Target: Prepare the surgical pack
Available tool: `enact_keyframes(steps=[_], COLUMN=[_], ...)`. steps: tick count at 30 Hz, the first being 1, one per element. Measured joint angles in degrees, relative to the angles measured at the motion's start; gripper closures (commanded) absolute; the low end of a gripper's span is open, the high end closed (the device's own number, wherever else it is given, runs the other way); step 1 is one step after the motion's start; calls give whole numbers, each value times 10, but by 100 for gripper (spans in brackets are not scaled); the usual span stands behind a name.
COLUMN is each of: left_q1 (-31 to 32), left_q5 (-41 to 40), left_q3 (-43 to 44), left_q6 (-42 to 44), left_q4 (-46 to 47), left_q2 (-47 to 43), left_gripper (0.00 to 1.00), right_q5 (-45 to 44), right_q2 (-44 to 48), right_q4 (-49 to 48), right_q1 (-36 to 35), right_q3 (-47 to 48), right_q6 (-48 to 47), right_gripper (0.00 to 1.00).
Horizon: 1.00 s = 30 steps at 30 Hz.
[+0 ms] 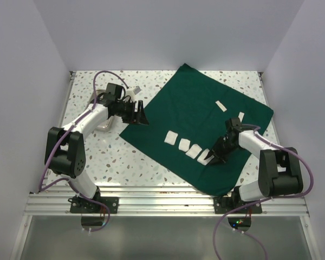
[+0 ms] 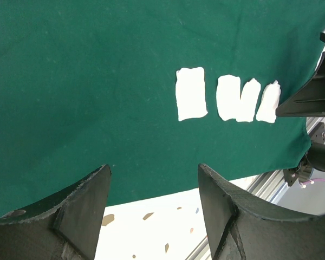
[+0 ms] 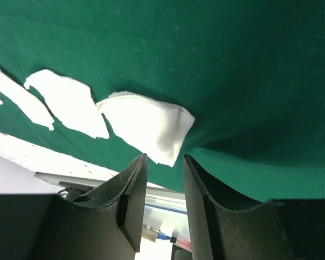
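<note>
Early on: the dark green fabric drape is lying unfolded mid-frame. The right gripper is straddling a white gauze square, grip unclear, and the left gripper is hovering released.

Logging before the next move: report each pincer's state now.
Left pincer: open, empty, over the edge of the drape.
Right pincer: nearly closed at the corner of a gauze square; whether it grips cannot be told.

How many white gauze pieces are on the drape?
6 gauze pieces: four in a row near the drape's front edge, the last at the right tool; two narrower farther back. Some may be hidden.
</note>
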<state>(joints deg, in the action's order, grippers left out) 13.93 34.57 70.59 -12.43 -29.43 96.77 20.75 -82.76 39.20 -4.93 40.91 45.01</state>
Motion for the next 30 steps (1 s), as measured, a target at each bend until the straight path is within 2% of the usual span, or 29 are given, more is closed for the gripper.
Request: enact_keyframes(steps=[13,17,30], left_q1=[0,0,0], left_q5=[0,0,0], left_q3=[0,0,0], left_q6=[0,0,0], left_q4=[0,0,0], left_q2=[0,0,0], left_gripper=[31,31,31], right_q5=[-3,-3,-4], right_q2=[-30,-38,-42], right_q4=[-15,-16,-12], right_q1=[0,0,0], right_q3=[0,0,7], right_q6=[0,-1,-7], right_gripper=[66,74,83])
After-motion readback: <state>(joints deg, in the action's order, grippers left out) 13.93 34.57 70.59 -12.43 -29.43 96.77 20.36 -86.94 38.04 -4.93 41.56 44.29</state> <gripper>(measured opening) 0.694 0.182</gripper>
